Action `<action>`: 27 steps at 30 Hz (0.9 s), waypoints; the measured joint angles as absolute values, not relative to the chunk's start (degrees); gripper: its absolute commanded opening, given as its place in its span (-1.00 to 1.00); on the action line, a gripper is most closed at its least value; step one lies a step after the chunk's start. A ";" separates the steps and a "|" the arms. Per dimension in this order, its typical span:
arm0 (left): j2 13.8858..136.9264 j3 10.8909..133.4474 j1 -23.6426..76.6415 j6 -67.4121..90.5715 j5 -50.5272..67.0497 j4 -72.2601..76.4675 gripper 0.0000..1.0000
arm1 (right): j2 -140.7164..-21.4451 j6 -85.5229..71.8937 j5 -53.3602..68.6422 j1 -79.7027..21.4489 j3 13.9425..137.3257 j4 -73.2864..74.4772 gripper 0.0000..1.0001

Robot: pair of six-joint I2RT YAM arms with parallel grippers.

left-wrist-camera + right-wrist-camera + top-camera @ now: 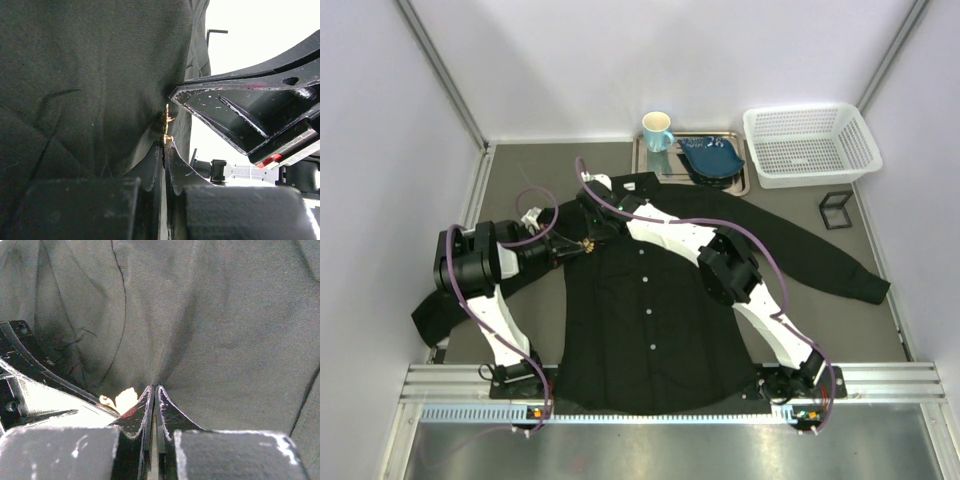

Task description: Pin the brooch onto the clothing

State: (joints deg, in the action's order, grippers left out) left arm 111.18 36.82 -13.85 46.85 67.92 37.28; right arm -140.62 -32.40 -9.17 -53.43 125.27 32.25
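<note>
Left wrist view puts the brooch (165, 125) at frame centre, edge-on against the black shirt (75, 100) and clamped in the tips of the left end effector (164, 150). From above it sits left of centre, just below the collar and left of the button row (650, 315). The right end effector (155, 392) is clenched, seemingly on 1 fold of cloth beside it. Positioning looks done; whether the pin has pierced is hidden, with fastening and release left.
</note>
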 measured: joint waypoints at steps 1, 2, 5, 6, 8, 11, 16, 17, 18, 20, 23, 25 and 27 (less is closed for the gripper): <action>111.18 36.82 -13.69 46.98 67.92 37.47 -1.00 | -140.62 -32.49 -9.13 -53.43 125.25 32.25 -1.00; 111.20 36.82 -13.58 47.13 67.92 37.76 -1.00 | -140.62 -32.60 -9.08 -53.43 125.27 32.21 -1.00; 111.90 37.08 -13.30 47.92 67.99 38.74 -1.00 | -140.62 -32.64 -8.88 -53.43 125.27 32.16 -1.00; 112.27 37.17 -13.23 48.14 67.99 38.98 -1.00 | -140.62 -32.67 -8.84 -53.43 125.25 32.16 -1.00; 112.68 37.19 -13.21 48.34 68.10 39.11 -1.00 | -140.62 -32.64 -8.62 -53.43 125.27 32.16 -0.98; 112.81 37.19 -13.19 48.40 68.16 39.05 -1.00 | -140.62 -32.47 -7.66 -53.32 125.25 32.16 -0.65; 112.81 37.32 -13.13 47.86 68.16 38.52 -1.00 | -139.39 -30.85 -3.09 -51.96 123.61 31.29 -0.18; 112.81 37.32 -13.13 47.79 68.16 38.39 -1.00 | -139.00 -30.52 -1.78 -51.44 123.20 31.18 -0.01; 112.84 37.39 -13.13 47.75 68.16 38.33 -1.00 | -138.37 -29.54 0.25 -50.54 122.48 30.94 0.03; 113.03 37.54 -13.13 47.55 68.20 38.30 -1.00 | -137.40 -28.36 3.95 -48.73 121.14 30.46 0.04; 113.47 37.80 -13.13 47.35 68.38 38.15 -1.00 | -136.07 -26.17 10.70 -45.41 119.20 29.06 -0.08; 114.08 38.06 -13.10 47.35 68.60 38.13 -1.00 | -135.15 -24.47 16.25 -42.89 117.38 27.70 -0.15; 114.67 38.24 -13.10 47.40 68.86 38.17 -1.00 | -134.72 -23.29 21.47 -40.88 115.70 26.37 -0.23</action>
State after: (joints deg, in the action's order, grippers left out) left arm 114.67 38.24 -13.10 47.40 68.86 38.17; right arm -134.72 -23.29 21.47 -40.88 115.70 26.37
